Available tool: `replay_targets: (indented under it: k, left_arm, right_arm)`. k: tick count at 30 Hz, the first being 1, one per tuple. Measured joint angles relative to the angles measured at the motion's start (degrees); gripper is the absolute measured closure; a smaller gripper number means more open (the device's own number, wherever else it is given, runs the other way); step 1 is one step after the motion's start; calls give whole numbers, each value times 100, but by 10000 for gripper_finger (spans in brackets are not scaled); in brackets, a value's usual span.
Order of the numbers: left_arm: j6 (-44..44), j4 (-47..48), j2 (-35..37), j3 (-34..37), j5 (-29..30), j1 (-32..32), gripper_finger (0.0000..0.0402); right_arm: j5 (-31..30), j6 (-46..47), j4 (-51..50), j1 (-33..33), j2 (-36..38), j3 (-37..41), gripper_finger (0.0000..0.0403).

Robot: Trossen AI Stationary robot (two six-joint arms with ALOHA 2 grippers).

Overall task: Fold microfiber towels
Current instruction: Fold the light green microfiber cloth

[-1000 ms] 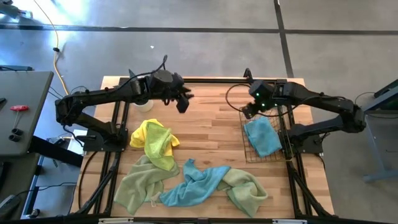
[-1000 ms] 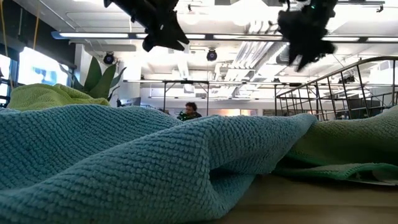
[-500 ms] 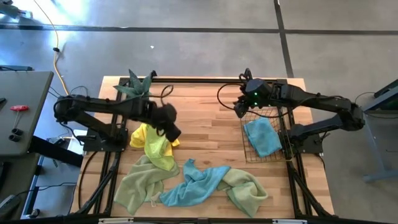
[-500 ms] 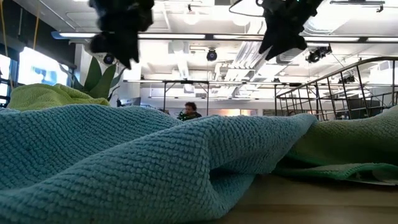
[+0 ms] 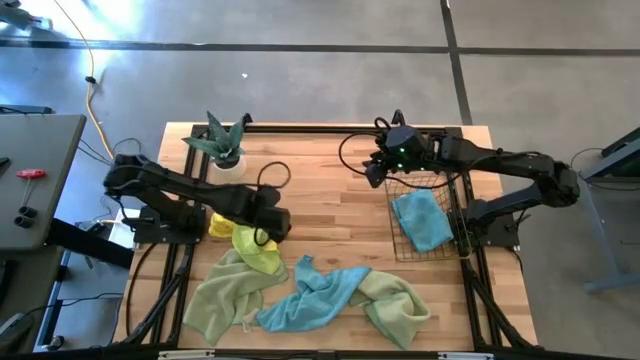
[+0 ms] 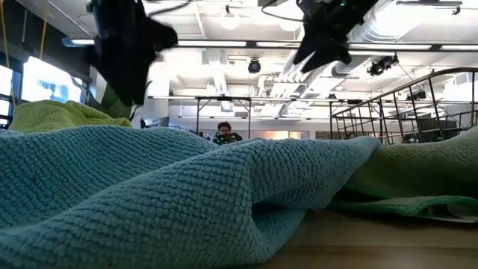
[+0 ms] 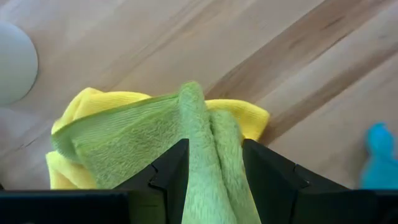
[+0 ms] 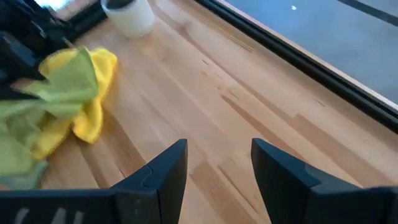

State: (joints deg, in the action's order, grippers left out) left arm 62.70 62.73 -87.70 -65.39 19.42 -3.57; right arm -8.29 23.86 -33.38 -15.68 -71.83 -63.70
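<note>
A yellow towel point(image 5: 220, 225) lies bunched on the table's left half, and a lime green towel point(image 5: 258, 255) is draped over its near side. My left gripper point(image 5: 272, 222) points steeply down over them. It is open, and its fingers stand on either side of the green towel's raised fold point(image 7: 199, 134). More towels lie toward the near edge: a pale green one point(image 5: 218, 300), a light blue one point(image 5: 312, 298) and another green one point(image 5: 400, 308). My right gripper point(image 5: 372, 170) hangs open above bare wood beside the basket point(image 5: 391, 228), with nothing between its fingers point(image 8: 161, 174). My left gripper comes from above at the green towel's raised fold point(image 7: 204, 155), which runs up between its two fingers point(image 7: 168, 177). Whether the fingers touch the cloth I cannot tell.
A copper wire basket at the right holds a folded light blue towel point(image 5: 420, 218). A potted plant point(image 5: 222, 140) in a white pot point(image 8: 130, 15) stands at the far left. Bare wood lies across the table's middle point(image 5: 330, 210).
My left gripper has swung from the table's far middle toward the left and near side, sunk, and tipped from nearly level to pointing steeply down over the yellow and green towels. My right gripper has drifted toward the table's left, away from the basket's far corner. No towel has moved.
</note>
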Motion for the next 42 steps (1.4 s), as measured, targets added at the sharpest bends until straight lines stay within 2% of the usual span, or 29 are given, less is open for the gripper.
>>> replay_targets:
  k: [6,9,12,15,19,21,27,33,38,42]
  left_arm:
    - [-456,9,-654,4,-205,230,261]
    - [-711,25,-857,5,-397,363,261]
    - [-841,41,-980,11,-351,443,266]
    - [-895,-36,-1044,7,-230,472,293]
    - [-899,-192,-1025,7,-59,474,373]
    - [-933,-231,-989,7,-31,457,392]
    - [-938,-375,-889,4,-68,345,399]
    - [-1112,-867,-354,-181,-22,212,400]
    - [-1627,-1743,149,-526,506,140,400]
    - [-2326,-2672,385,-645,615,247,401]
  right_arm:
    - [109,195,2,107,-136,2,231]
    - [124,469,-31,189,-158,2,231]
    - [119,624,20,301,-158,2,231]
    - [124,633,-3,417,-165,2,231]
    - [91,636,-29,539,-165,2,231]
    - [-19,692,-32,587,-165,2,231]
    - [-97,721,-64,605,-165,2,231]
    - [-260,661,-180,595,-165,2,231]
    - [-319,575,-393,595,-163,2,231]
    - [-319,419,-549,595,-163,2,231]
